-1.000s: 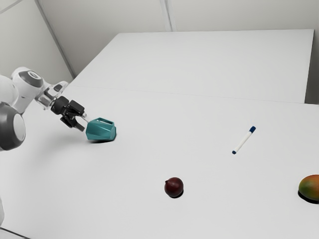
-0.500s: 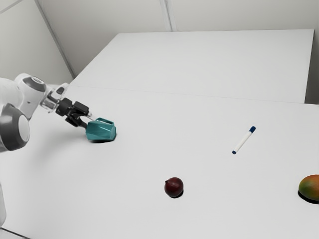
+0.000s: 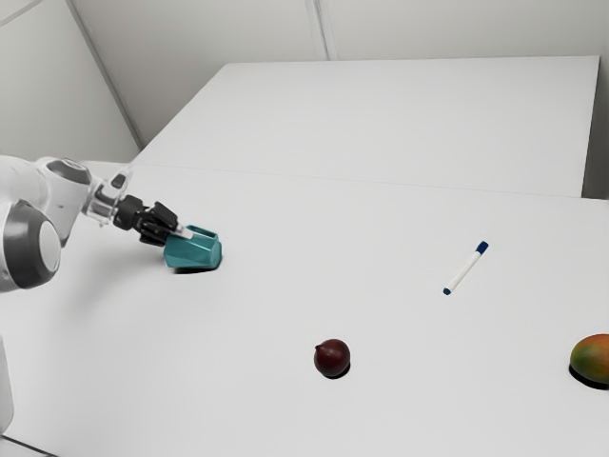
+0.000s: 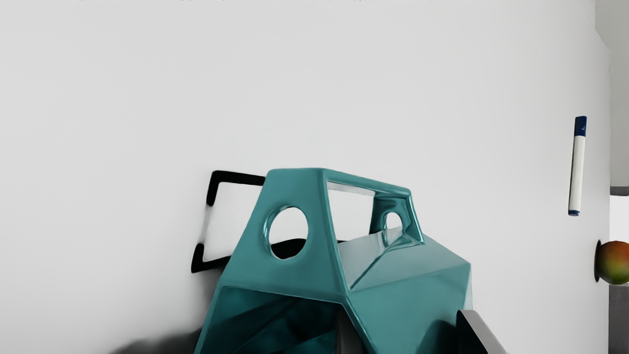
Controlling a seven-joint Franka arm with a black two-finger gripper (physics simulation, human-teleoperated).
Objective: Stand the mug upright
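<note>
The teal mug [image 3: 193, 249] lies on its side on the table, its mouth facing my gripper [image 3: 181, 234]. In the wrist view, the handle of the mug [image 4: 300, 189] stands up from the body, and the dark mouth opens toward the hand. My gripper [image 4: 407, 324] straddles one side wall of the mug: a dark finger is inside the mouth, while the other finger [image 4: 477, 334] is outside, with a gap between it and the wall.
On the table [image 3: 381, 209] lie a dark red round fruit [image 3: 332, 357], a white marker with blue ends [image 3: 465, 268] and a mango [image 3: 592, 359] at the exterior view's right edge.
The hand has moved toward the exterior view's right and slightly down, bringing its fingers to the mug's mouth. The mug keeps its place.
</note>
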